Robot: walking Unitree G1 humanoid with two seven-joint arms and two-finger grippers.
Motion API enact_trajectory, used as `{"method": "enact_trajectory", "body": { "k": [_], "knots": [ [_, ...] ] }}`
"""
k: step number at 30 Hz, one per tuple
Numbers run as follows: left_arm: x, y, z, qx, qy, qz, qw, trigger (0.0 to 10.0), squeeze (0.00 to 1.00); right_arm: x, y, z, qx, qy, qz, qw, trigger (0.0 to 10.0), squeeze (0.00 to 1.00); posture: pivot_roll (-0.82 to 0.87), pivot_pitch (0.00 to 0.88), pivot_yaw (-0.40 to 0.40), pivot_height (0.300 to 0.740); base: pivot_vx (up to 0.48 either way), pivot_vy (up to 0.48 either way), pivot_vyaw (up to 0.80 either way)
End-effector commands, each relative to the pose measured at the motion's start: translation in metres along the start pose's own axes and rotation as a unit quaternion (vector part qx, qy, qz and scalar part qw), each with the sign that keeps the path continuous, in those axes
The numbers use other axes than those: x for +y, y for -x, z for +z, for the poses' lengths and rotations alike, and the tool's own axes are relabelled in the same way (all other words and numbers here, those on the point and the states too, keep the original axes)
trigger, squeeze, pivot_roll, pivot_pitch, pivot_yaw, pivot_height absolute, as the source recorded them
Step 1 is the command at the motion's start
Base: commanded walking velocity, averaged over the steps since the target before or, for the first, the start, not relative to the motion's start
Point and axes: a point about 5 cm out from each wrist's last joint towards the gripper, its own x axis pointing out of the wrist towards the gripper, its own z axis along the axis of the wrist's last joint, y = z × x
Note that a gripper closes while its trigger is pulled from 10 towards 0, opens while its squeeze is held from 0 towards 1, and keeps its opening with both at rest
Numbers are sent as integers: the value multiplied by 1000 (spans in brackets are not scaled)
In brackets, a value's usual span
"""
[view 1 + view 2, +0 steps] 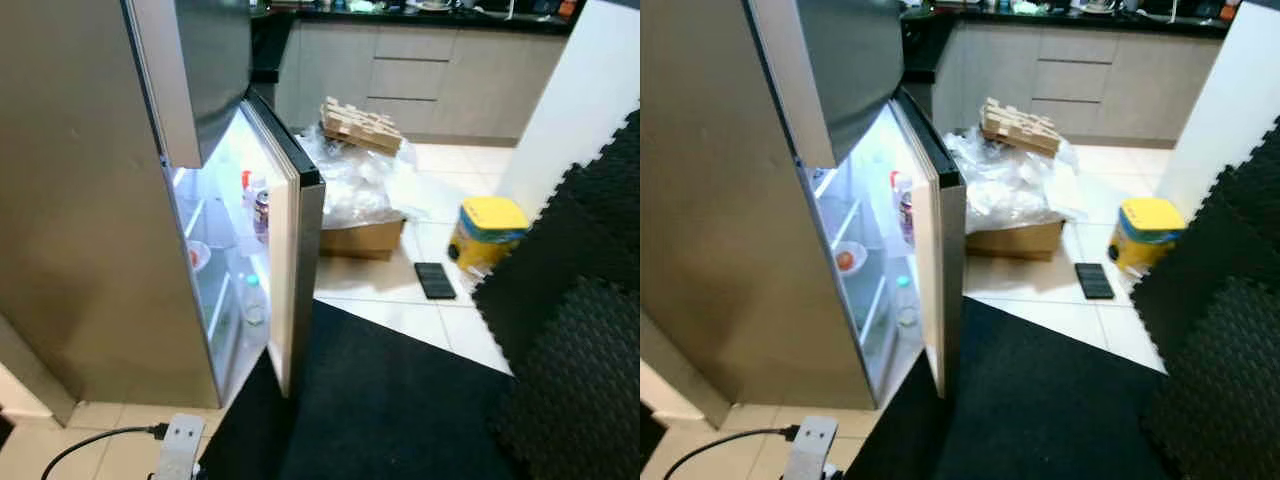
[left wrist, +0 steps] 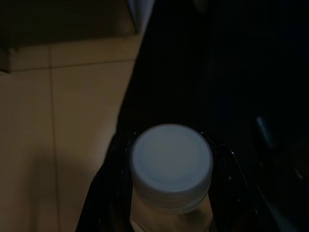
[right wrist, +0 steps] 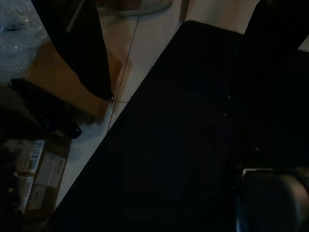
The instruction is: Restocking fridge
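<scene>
Carry step: left gripper [image 2: 169,212] is clamped on a white-capped bottle [image 2: 172,164], hanging low over the mat [image 1: 400,400] near the fridge [image 1: 90,250]. Door [image 1: 295,250] is ajar at left. Right gripper: can't tell. Next: lift the bottle to a door shelf [image 1: 250,245].

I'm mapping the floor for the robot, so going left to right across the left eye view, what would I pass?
Fridge side panel → open fridge door → cardboard box → flat black object on the tiles → yellow-lidded container → black foam mats.
</scene>
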Motion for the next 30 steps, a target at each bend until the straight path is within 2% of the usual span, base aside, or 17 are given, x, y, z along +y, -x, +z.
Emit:
{"method": "enact_trajectory", "body": {
  "k": [1, 7, 13, 18, 23, 30],
  "knots": [
    [4, 4, -16, 33, 8, 7, 999, 10000, 0, 1, 0, 4, -9, -1, 0, 1000, 10000, 0, 42, 0, -9, 740, 0, 0, 0],
    [4, 6, -22, 47, 13, 9, 999, 10000, 0, -1, 0, 10, -27, -3, 0, 1000, 10000, 0, 41, 0, -10, 740, 0, 0, 0],
    [-1, 2, -14, 39, 26, 5, 999, 10000, 0, -3, 0, 27, -66, -2, 8, 998, 10000, 0, 39, 0, -24, 740, 0, 0, 0],
    [-2, 1, -14, 45, 30, 4, 998, 10000, 0, -4, 0, 32, -71, 7, 8, 997, 10000, 0, 32, 0, -16, 740, 0, 0, 0],
    [-8, 2, -17, 53, 36, -13, 998, 10000, 0, -9, 1, 34, -72, -3, 0, 997, 10000, 0, 27, 0, -12, 740, 0, 0, 0],
    [-10, 3, -21, 62, 35, -15, 997, 10000, 0, -5, 0, 34, -73, -5, 5, 997, 10000, 0, 17, 0, -15, 740, 0, 0, 0]
  ]
}}
